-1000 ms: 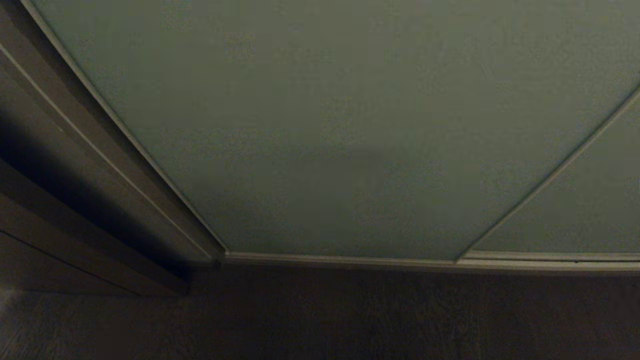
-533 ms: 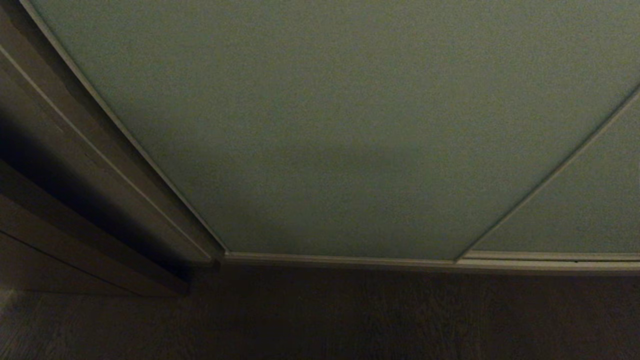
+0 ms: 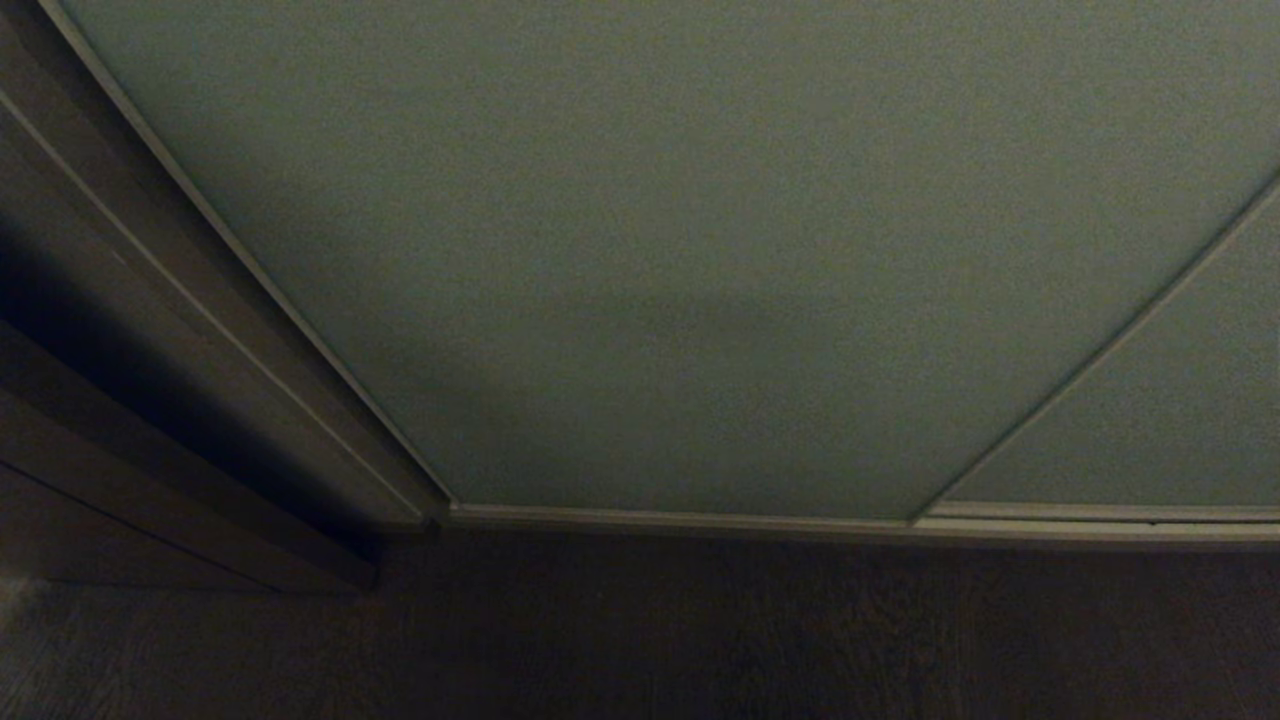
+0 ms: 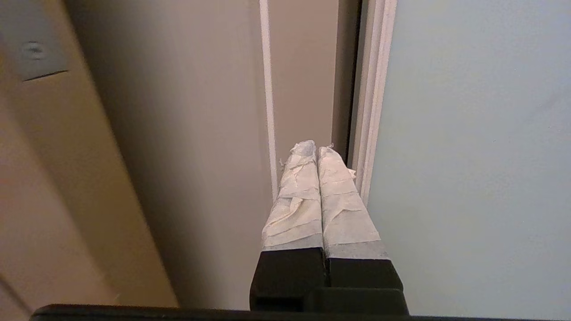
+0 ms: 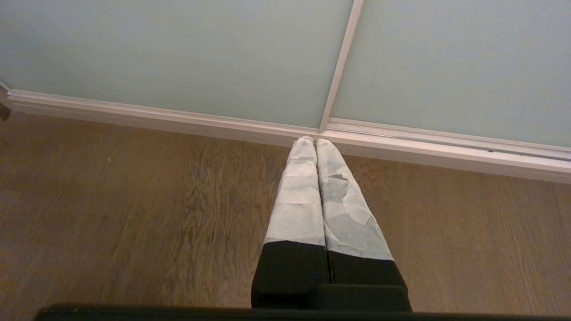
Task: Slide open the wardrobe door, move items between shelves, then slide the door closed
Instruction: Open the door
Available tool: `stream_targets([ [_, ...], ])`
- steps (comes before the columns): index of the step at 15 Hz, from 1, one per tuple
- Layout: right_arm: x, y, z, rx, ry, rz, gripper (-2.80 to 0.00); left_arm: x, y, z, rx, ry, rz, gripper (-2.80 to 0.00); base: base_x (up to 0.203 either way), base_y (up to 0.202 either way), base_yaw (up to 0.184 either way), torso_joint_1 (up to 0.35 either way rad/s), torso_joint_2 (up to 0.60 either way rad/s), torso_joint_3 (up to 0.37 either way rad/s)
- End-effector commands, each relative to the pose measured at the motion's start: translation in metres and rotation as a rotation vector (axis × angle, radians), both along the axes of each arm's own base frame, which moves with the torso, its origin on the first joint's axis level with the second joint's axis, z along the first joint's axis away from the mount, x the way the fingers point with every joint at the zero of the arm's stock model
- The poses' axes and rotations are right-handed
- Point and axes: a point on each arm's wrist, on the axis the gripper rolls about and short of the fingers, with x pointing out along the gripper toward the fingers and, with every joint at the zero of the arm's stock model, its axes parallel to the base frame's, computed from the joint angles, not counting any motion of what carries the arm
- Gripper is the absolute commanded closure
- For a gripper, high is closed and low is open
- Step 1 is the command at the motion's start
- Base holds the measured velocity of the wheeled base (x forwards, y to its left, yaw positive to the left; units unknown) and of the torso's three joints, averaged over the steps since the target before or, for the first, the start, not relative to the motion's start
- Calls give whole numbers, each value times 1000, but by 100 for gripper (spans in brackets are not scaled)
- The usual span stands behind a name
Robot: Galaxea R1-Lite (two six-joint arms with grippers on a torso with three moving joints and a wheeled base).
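Sliding wardrobe door [image 3: 700, 260] sitting closed. Left hand [image 4: 316, 149] pressed together, pointing at door's metal frame edge [image 4: 372, 98]. Right hand [image 5: 316, 141] pressed together, hanging over floor [image 5: 134, 200].

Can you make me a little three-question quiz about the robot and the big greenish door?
1. True or false: the pale grey-green matte sliding wardrobe door stands open, showing shelves.
2. The left gripper, with white tape-wrapped fingers, points at: A) the door's thin light metal frame edge, B) a plush toy, C) a cushion.
3. Fill in: the right gripper hangs over the brown wooden ____.

Key: 1 false; 2 A; 3 floor.
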Motion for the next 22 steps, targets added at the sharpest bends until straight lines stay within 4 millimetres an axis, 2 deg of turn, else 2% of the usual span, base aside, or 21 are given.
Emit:
stream_targets([
  [1, 0, 0, 0, -1, 0, 1, 0, 17, 4, 2, -5, 10, -3, 0, 0, 0, 0, 0, 0, 0],
  [6, 0, 0, 0, -1, 0, 1, 0, 42, 4, 23, 10, -39, -52, 0, 0, 0, 0, 0, 0, 0],
  [22, 0, 0, 0, -1, 0, 1, 0, 94, 5, 32, 8, -22, -89, 0, 0, 0, 0, 0, 0, 0],
])
